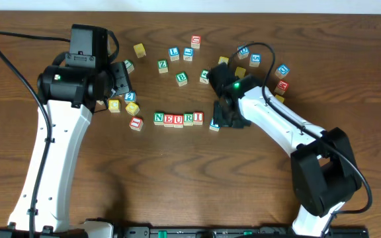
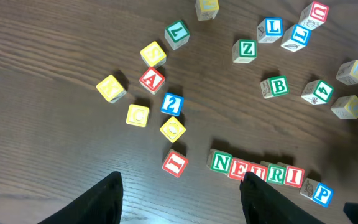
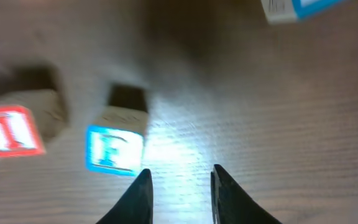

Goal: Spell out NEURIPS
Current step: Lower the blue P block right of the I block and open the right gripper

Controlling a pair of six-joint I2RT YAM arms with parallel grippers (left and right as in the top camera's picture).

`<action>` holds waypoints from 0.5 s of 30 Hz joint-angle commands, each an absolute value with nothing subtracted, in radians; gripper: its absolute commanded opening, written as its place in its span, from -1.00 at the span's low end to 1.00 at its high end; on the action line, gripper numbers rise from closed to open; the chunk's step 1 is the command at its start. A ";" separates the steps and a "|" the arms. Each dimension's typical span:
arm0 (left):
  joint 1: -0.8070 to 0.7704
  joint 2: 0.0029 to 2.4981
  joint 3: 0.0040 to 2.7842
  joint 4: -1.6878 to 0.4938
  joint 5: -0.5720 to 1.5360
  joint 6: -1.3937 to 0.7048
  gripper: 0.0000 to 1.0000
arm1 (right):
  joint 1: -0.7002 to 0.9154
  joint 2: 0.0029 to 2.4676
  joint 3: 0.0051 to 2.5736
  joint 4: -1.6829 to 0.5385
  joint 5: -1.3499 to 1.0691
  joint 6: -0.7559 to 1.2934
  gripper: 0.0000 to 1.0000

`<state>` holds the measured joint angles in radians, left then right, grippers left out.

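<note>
Five cubes stand in a row reading N (image 1: 159, 118), E (image 1: 169, 119), U (image 1: 178, 119), R (image 1: 188, 119), I (image 1: 198, 118). The blue P cube (image 1: 214, 125) sits just right of the I, slightly nearer and a little askew. My right gripper (image 1: 225, 118) hovers right beside it. In the right wrist view the P cube (image 3: 114, 149) lies left of the left fingertip, outside the jaws, with the red I (image 3: 11, 130) further left. The right gripper (image 3: 179, 180) is open narrowly over bare wood. My left gripper (image 2: 182, 199) is open and empty, high above the loose cubes left of the row.
Loose cubes lie left of the row: a red one (image 1: 135, 123), yellow ones (image 1: 114, 105) and a blue-framed one (image 1: 130, 96). Behind the row are Z (image 1: 163, 65), B (image 1: 182, 78) and L (image 1: 174, 52). More cubes cluster at the back right (image 1: 282, 69).
</note>
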<state>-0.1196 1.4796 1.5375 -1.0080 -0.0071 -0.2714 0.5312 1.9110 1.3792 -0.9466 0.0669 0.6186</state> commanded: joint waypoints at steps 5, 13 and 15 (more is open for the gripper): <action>-0.116 1.490 1.542 -1.008 -0.024 -0.262 0.20 | 0.525 1.925 1.306 -0.892 0.037 0.626 -0.54; -0.116 1.490 1.542 -1.008 -0.024 -0.262 0.20 | 0.525 1.956 1.262 -0.776 -0.030 0.628 -0.54; -0.116 1.490 1.542 -1.008 -0.024 -0.262 0.20 | 0.525 1.965 1.262 -0.765 -0.034 0.628 -0.53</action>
